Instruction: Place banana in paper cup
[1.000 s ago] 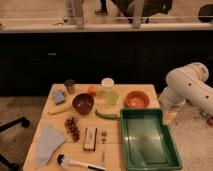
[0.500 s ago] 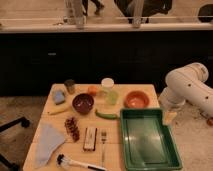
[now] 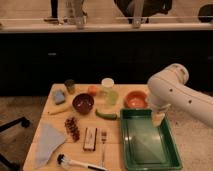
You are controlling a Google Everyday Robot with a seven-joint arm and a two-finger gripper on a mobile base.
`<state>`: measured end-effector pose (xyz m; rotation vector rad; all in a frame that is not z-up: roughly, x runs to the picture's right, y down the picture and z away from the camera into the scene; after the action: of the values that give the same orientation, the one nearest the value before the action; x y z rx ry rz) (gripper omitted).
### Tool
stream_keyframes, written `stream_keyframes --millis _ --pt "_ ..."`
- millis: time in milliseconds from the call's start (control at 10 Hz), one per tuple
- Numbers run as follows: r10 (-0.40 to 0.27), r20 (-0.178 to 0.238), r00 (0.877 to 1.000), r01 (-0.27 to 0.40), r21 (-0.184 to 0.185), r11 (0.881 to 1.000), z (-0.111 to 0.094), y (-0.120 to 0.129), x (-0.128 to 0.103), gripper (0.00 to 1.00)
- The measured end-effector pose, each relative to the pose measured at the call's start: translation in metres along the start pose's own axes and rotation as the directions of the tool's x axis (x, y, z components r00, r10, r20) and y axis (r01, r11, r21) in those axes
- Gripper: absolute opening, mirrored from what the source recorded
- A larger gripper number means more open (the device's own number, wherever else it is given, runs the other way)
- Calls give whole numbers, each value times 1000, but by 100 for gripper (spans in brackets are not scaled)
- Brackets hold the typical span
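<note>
Here, the gripper point(image 3: 159, 118) hung at the end of the white arm point(image 3: 175, 92), on the right side of the wooden table point(image 3: 47, 117), above the far right corner of the green tray point(image 3: 147, 142). Its jaws stood wide apart and had hold of nothing.

The banana point(image 3: 61, 111) lay flat on the table, just beside the dark red bowl point(image 3: 83, 103), on the left and a little nearer the camera. It was well apart from the gripper, with the bowl and the tray between them.

Behind the red bowl there were a blue sponge point(image 3: 60, 96), a small dark cup point(image 3: 70, 86) and a small orange thing point(image 3: 92, 90) that I could not tell exactly. A pale cup with a white top point(image 3: 107, 82) stood further right, touching or almost touching a light green cup point(image 3: 111, 97). An orange bowl point(image 3: 135, 99) was near the far edge of the tray. A long green vegetable point(image 3: 106, 114) lay between the red bowl and the tray.

Nearer the camera lay a bunch of dark red grapes point(image 3: 73, 128), a pale bar with dark edges point(image 3: 90, 138), a fork point(image 3: 103, 141), a blue cloth point(image 3: 48, 143) and a brush point(image 3: 75, 162).
</note>
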<state>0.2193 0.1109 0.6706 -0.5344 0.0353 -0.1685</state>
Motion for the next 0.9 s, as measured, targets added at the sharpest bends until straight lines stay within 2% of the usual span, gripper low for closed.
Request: stream_keyframes --millis 200,900 --pt "-48 -11 999 48 4 999 -4 -1 -17 80" --pt "-181 -3 983 182 15 983 -13 -19 -98 80"
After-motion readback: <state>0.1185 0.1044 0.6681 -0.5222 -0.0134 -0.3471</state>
